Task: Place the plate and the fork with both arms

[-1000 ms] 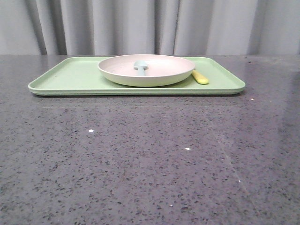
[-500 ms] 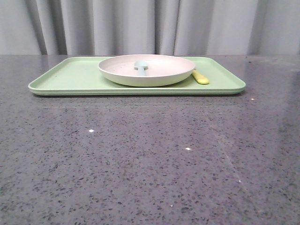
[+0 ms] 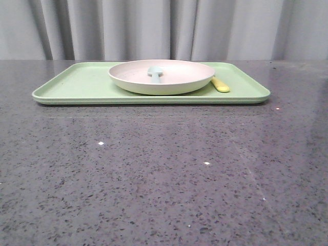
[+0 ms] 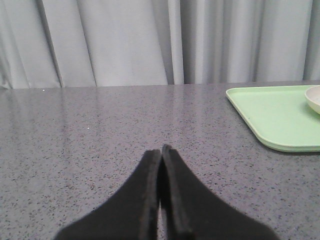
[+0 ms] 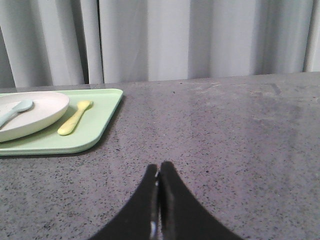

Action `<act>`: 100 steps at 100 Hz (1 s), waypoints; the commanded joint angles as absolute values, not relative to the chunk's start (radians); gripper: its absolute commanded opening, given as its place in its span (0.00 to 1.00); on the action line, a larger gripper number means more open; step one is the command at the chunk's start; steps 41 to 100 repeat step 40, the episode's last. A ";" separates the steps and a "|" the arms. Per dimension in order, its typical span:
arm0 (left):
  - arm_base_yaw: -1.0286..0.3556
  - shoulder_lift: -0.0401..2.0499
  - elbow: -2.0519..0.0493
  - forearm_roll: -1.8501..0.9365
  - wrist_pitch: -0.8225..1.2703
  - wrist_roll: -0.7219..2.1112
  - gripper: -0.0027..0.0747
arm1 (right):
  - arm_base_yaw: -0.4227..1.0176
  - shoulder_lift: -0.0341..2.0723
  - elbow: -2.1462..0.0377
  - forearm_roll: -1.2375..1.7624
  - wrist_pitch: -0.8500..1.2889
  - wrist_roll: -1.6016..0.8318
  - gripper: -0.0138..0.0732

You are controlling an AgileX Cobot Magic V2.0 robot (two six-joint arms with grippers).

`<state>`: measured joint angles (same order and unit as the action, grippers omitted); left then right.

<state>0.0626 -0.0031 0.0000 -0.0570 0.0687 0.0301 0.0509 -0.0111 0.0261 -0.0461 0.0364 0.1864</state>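
The off-white plate (image 3: pixel 161 76) sits in the middle of the light-green tray (image 3: pixel 72 84) at the far side of the table, with a pale blue spoon (image 3: pixel 154 72) lying in it. The yellow fork (image 3: pixel 220 85) lies on the tray just right of the plate. In the right wrist view the plate (image 5: pixel 35 112), fork (image 5: pixel 74 118) and tray (image 5: pixel 100 122) show well ahead of my right gripper (image 5: pixel 159 166), which is shut and empty. My left gripper (image 4: pixel 161 150) is shut and empty over bare table, with the tray's corner (image 4: pixel 270 115) and a sliver of the plate (image 4: pixel 315 98) far off. Neither arm shows in the front view.
The dark speckled stone table (image 3: pixel 164 174) stretches from the tray to the near edge. A grey curtain (image 3: pixel 164 28) hangs behind the table.
The front view has shifted very slightly, so the tray and plate sit a few pixels further right. Nothing on the table has moved.
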 commanded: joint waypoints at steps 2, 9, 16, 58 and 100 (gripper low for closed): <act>0.064 -0.034 0.012 -0.068 -0.006 0.020 0.01 | 0.046 -0.035 0.022 -0.057 -0.050 0.175 0.11; 0.064 -0.034 0.012 -0.068 -0.006 0.020 0.01 | 0.046 -0.035 0.022 -0.057 -0.050 0.175 0.11; 0.064 -0.034 0.012 -0.068 0.000 0.020 0.01 | 0.046 -0.035 0.022 -0.057 -0.050 0.175 0.11; 0.064 -0.034 0.012 -0.068 0.000 0.020 0.01 | 0.046 -0.035 0.022 -0.057 -0.050 0.175 0.11; 0.064 -0.034 0.012 -0.068 0.000 0.020 0.01 | 0.046 -0.035 0.022 -0.057 -0.050 0.175 0.11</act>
